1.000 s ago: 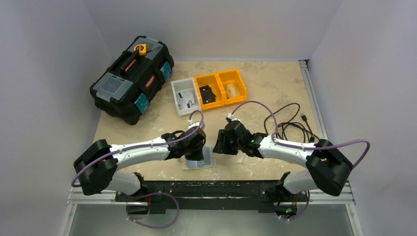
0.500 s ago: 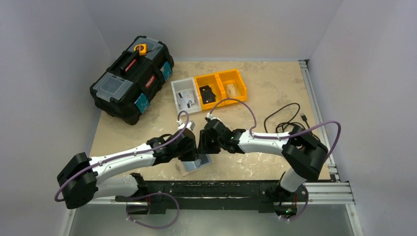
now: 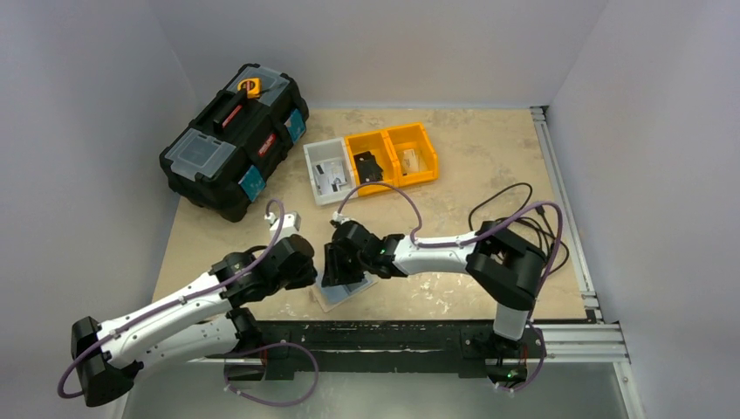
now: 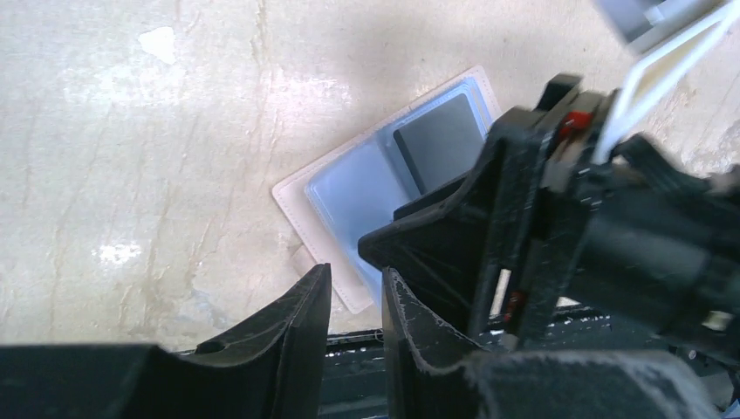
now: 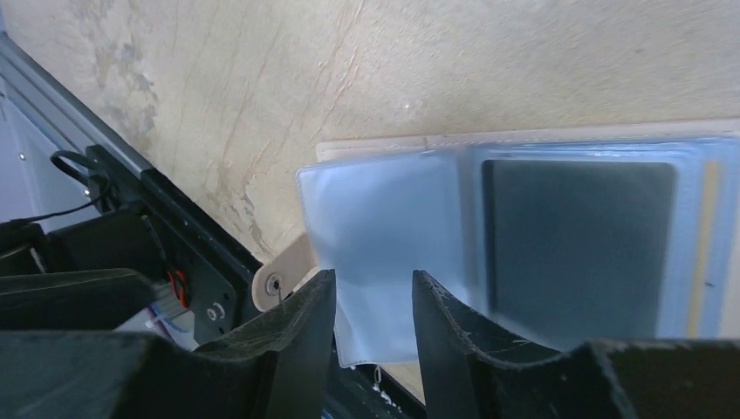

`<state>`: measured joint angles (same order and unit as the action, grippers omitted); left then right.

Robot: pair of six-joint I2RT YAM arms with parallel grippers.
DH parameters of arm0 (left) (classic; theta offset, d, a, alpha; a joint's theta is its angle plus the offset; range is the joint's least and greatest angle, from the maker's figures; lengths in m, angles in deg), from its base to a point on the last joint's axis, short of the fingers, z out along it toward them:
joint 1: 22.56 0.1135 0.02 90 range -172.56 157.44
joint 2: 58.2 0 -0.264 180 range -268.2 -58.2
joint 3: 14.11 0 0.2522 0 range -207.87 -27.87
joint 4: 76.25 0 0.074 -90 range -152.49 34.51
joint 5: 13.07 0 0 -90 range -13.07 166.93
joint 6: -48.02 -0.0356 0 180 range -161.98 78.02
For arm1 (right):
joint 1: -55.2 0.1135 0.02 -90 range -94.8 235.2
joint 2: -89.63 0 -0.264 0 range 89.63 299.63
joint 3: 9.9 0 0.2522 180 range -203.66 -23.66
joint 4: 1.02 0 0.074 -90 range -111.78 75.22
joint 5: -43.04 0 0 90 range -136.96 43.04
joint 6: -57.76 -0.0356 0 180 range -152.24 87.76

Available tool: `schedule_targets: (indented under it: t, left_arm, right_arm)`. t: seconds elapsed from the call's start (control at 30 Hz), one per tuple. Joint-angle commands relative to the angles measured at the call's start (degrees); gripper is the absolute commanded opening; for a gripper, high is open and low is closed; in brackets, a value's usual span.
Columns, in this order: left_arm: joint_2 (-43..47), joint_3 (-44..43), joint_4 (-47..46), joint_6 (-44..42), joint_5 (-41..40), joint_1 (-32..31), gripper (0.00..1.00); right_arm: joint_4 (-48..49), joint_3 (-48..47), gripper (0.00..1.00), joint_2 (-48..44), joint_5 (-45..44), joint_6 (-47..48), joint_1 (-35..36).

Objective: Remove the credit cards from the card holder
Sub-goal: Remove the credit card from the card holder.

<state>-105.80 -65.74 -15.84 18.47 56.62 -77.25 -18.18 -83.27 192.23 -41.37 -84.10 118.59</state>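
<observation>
The card holder (image 3: 347, 295) lies open near the table's front edge. It has a pale beige border and bluish clear sleeves. In the left wrist view (image 4: 301, 205) and the right wrist view (image 5: 384, 218) one dark credit card (image 5: 580, 236) shows inside a sleeve (image 4: 441, 140). My right gripper (image 3: 337, 269) hangs just over the holder, its jaws (image 5: 373, 288) open around the edge of a clear sleeve. My left gripper (image 3: 301, 266) is just left of the holder. Its jaws (image 4: 356, 284) are narrowly open and empty.
A black toolbox (image 3: 231, 140) stands at the back left. A grey bin (image 3: 327, 170) and two yellow bins (image 3: 390, 157) sit at the back middle. A black cable (image 3: 515, 218) lies at the right. The black front rail (image 3: 393, 336) runs just in front of the holder.
My left gripper has drawn back to the left, off the holder. My right gripper has moved left onto the holder. The holder has turned slightly.
</observation>
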Motion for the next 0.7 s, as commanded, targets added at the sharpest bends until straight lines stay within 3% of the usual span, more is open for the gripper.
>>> schedule_targets:
  t: [0.0, 0.2, 0.5, 0.67]
  left_arm:
    - [2.1, -2.6, 5.3, 1.9, -3.7, 0.5, 0.27]
    - [-0.8, -2.7, 1.2, 1.4, 0.6, 1.1, 0.27]
    - [-7.1, -5.5, -3.7, -1.9, 4.4, 2.7, 0.27]
    - [-17.3, -10.3, -7.4, -6.6, 7.3, 1.6, 0.36]
  right_arm:
    - [2.8, -2.5, 0.37, 3.0, 2.2, -1.2, 1.7]
    - [2.6, -3.1, 0.33, 4.7, 3.6, -1.8, 2.2]
    - [0.4, 5.9, 0.34, -12.1, -4.0, -3.7, -3.1]
    - [-0.8, 14.2, 0.36, -22.5, -5.5, -4.1, -9.9]
